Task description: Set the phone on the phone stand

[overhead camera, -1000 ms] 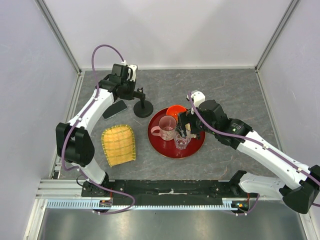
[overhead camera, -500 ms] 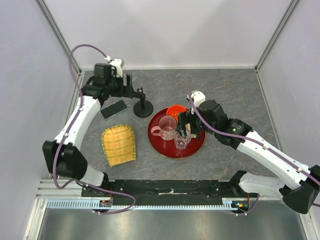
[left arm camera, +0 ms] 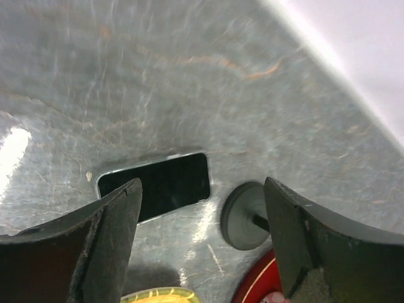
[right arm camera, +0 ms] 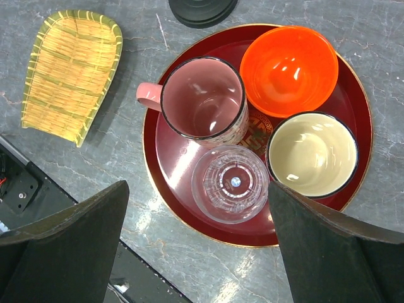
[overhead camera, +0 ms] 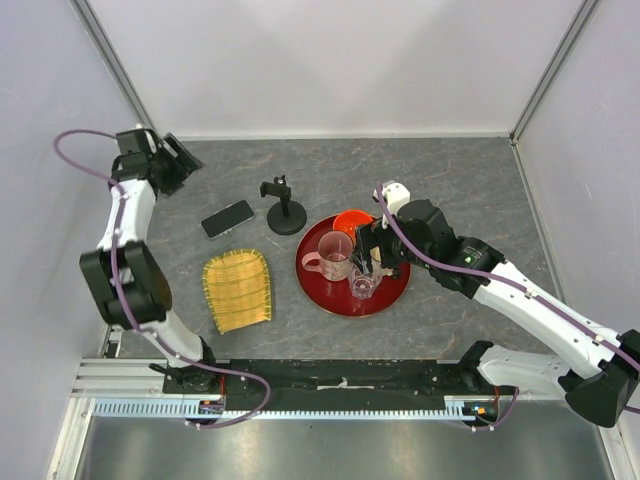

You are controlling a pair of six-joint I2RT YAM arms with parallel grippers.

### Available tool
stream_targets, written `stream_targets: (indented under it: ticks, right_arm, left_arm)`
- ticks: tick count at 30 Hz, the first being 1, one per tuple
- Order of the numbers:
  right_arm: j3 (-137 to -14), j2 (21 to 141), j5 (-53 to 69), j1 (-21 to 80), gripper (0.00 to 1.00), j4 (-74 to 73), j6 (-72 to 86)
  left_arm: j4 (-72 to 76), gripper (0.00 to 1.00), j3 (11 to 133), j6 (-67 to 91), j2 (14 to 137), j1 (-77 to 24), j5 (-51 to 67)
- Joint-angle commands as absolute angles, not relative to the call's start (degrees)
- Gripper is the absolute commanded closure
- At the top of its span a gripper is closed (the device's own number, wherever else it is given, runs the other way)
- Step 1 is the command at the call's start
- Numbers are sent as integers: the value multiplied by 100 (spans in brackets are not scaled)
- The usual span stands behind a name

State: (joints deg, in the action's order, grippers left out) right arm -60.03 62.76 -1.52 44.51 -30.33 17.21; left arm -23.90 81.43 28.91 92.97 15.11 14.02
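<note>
Both arms' jaws gape empty; the phone (overhead camera: 227, 218) lies flat toward the counter's (overhead camera: 450, 180) left edge. It looks stiff, thin and slick, so I'd pinch its long edges.

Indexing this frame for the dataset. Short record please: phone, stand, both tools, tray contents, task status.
phone: flat on the table, left of the stand, apart from it
phone stand: upright, bracket empty
left tool: open, empty, at the far-left corner, off the phone
right tool: open, empty, above the red tray
tray contents: pink mug, orange bowl, cream-lined bowl, clear glass
yellow mat: on the table, nearer than the phone
task status: phone not yet on the stand
</note>
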Motion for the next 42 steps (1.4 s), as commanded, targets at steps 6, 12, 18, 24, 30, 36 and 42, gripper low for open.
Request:
stream_targets:
  ticks: [6, 12, 18, 24, 30, 36, 42]
  right_arm:
    - [-5898, 6108, -220, 4456, 2, -2777, 1784]
    - [-6012, 6275, -150, 4456, 2, -2777, 1767]
    - [-6021, 6275, -158, 4456, 2, -2760, 1784]
    - [-5977, 6214, -141, 4456, 2, -2760, 1828]
    - [-5871, 6012, -158, 4456, 2, -2760, 1854]
    - [-5792, 5854, -176, 4456, 2, -2821, 1890]
    - [-5722, 5652, -237, 4465, 2, -2856, 1899]
  left_arm:
    - [-2391, 20, 8578, 3796, 10986, 1898, 2161]
    - [-1977, 21, 8288, 4096, 11285, 2083, 2488]
    - [-1890, 21, 8305, 4175, 11601, 2259, 2540]
    - [-1881, 22, 8341, 4219, 11891, 2267, 2848]
    - [-1925, 22, 8341, 4140, 12006, 2233, 2795]
    - [-2004, 23, 8297, 4113, 12094, 2206, 2900]
    - [-2074, 25, 7946, 4131, 11858, 1995, 3146]
